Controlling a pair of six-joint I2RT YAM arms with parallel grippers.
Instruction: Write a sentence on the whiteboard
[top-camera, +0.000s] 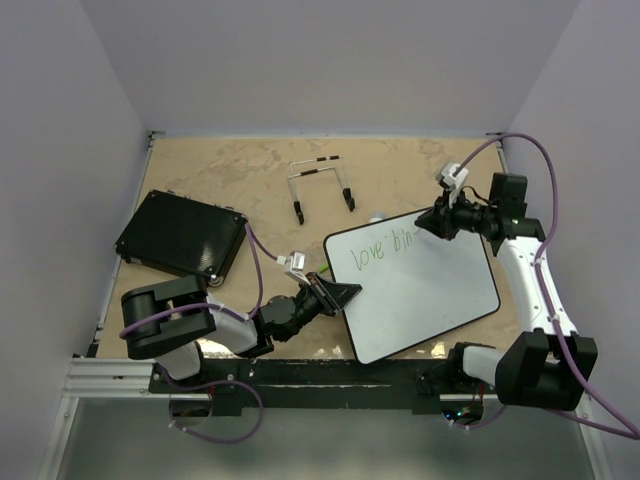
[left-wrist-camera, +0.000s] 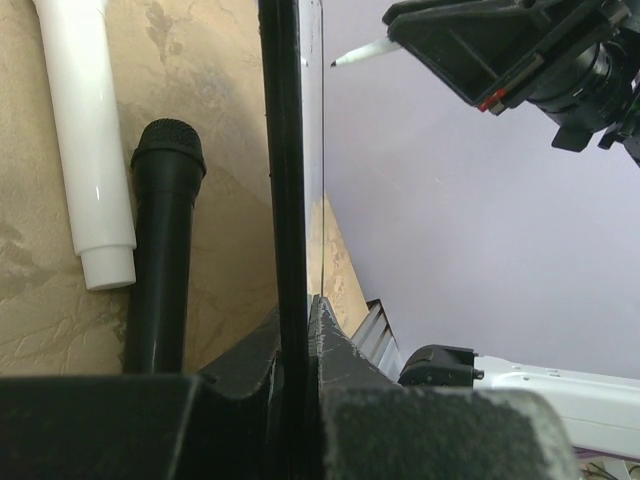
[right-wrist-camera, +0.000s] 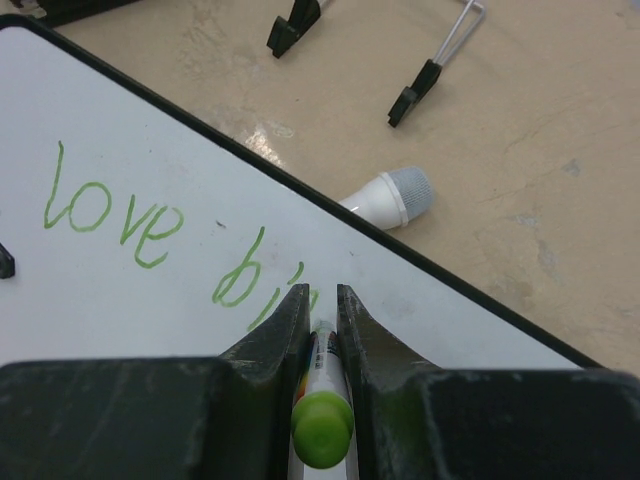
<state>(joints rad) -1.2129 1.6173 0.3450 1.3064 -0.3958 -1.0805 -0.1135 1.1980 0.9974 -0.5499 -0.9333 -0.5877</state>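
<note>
A tan, marbled tabletop (top-camera: 240, 180) sits boxed in by plain pale lilac walls (top-camera: 330, 60). The large white glossy whiteboard with a thin black frame (top-camera: 430, 290) lies skewed at the near centre-right. The green handwritten sentence (right-wrist-camera: 150, 225) runs along its far edge and reads "love bin".

The left arm folds low from its near-left base and stretches right. Its left end effector (top-camera: 340, 295) is clenched on the whiteboard's left edge, with the frame running edge-on between its fingers (left-wrist-camera: 345, 400).

The right arm rises along the right side and bends left over the board's far edge. Its right end effector (top-camera: 428, 222) grips a green-capped white marker (right-wrist-camera: 322, 400) just past the last letter. Whether the tip touches the board cannot be told.

A white microphone with a grey mesh head (right-wrist-camera: 392, 198) lies just beyond the board's far edge, beside a black microphone (left-wrist-camera: 160, 250). A wire stand with black feet (top-camera: 320, 185) stands farther back. A black textured rectangular pad (top-camera: 182, 234) lies far left.
</note>
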